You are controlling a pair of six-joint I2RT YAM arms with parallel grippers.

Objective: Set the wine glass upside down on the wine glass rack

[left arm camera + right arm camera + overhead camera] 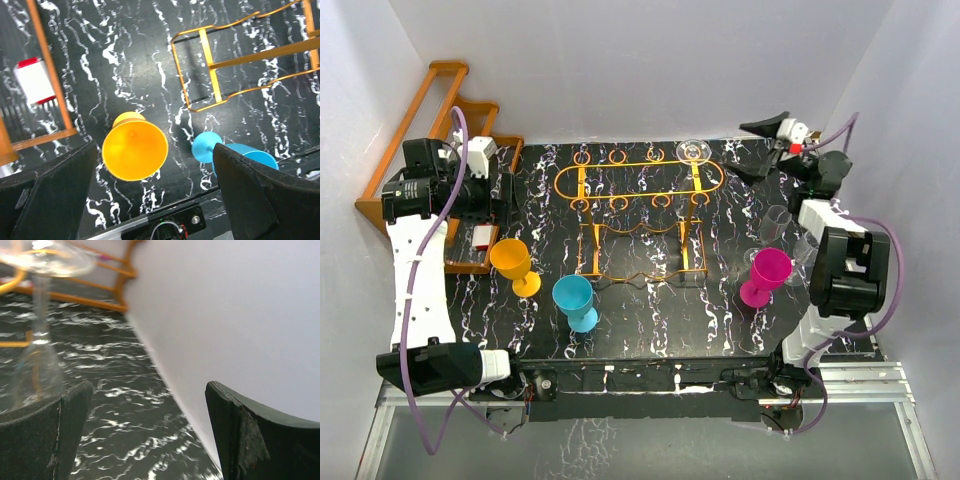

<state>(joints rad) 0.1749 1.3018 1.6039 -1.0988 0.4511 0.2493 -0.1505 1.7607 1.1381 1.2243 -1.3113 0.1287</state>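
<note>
A clear wine glass point(695, 152) hangs upside down in the orange wire wine glass rack point(640, 215), its round foot on the top rail at the rack's back right. The right wrist view shows the glass point(39, 315) at the left, foot up and bowl down, with the rack's rails point(75, 297) behind it. My right gripper point(755, 150) stands open just right of the glass and apart from it. Only dark table and white wall show between the right gripper's point(148, 390) fingers. Over the table's left side my left gripper point(500, 200) is open and empty.
A yellow goblet point(515, 265), a blue goblet point(577, 302) and a magenta goblet point(765, 277) stand in front of the rack. The left gripper point(155, 150) looks down on the yellow goblet point(135, 150). A wooden stepped shelf point(430, 130) stands far left. A faint clear glass point(777, 222) is by the right arm.
</note>
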